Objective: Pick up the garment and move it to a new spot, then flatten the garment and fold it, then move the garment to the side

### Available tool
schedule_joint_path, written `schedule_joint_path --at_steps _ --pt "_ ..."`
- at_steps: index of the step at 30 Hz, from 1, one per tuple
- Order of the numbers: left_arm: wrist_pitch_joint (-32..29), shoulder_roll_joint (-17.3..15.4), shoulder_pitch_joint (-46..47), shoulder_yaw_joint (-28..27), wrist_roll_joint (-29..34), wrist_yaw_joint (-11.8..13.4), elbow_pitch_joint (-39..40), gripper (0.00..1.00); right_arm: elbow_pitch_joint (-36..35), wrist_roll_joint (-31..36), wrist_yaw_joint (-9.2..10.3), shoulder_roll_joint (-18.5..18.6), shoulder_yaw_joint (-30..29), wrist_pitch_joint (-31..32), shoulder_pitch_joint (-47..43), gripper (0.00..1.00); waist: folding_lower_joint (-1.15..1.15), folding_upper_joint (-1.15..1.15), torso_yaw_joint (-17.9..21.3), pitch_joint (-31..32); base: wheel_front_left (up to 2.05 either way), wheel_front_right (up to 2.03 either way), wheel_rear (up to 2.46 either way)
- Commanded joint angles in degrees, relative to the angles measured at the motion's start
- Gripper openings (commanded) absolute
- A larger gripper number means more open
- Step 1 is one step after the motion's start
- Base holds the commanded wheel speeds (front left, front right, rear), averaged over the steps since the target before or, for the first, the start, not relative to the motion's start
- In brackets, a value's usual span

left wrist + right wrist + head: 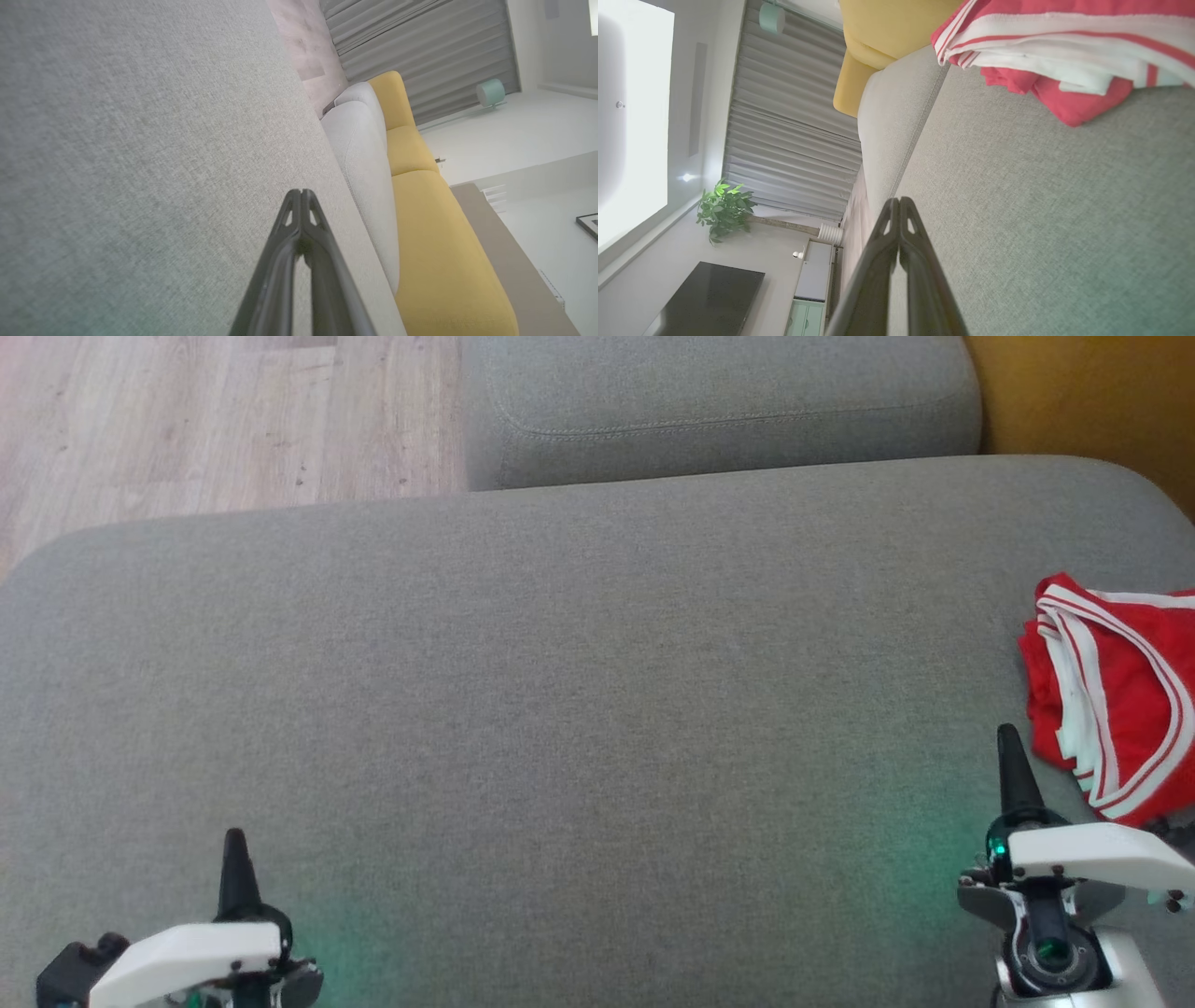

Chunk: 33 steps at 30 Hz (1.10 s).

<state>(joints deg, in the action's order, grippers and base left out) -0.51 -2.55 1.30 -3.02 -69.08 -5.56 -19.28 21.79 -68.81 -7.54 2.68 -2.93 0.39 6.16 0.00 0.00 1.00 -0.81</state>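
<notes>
One garment (1125,709), red with white bands, lay in layered folds at the right edge of the grey sofa cushion (560,691), near the right gripper (1008,747). That and the left gripper (233,849) were clenched on nothing. The lie suited either a heap awaiting pickup or a fold set aside; any grasp would have required parted jaws.

Folded red garment (1125,695) with white stripes, far right on grey cushion (579,709)

Big grey cushion (597,691) is lying under the jaws, wood floor (187,420) and a yellow sofa (434,242) sitting out past them.
</notes>
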Motion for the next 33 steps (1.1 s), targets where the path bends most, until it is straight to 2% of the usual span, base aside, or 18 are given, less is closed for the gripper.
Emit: schedule_joint_path --at_steps 1,33 --pt "-0.53 -0.26 3.29 -1.71 -1.83 -0.43 2.28 0.0 -2.66 -1.99 0.04 0.17 0.28 0.62 1.21 0.0 0.0 0.0 -0.05 0.03 0.0 0.0 0.0" --pt "-5.82 -0.32 4.85 -3.46 -22.44 -1.88 5.12 0.0 -7.61 -22.7 0.05 0.2 -3.48 5.94 0.07 0.0 0.0 0.0 -0.98 0.62 0.0 0.0 0.0"
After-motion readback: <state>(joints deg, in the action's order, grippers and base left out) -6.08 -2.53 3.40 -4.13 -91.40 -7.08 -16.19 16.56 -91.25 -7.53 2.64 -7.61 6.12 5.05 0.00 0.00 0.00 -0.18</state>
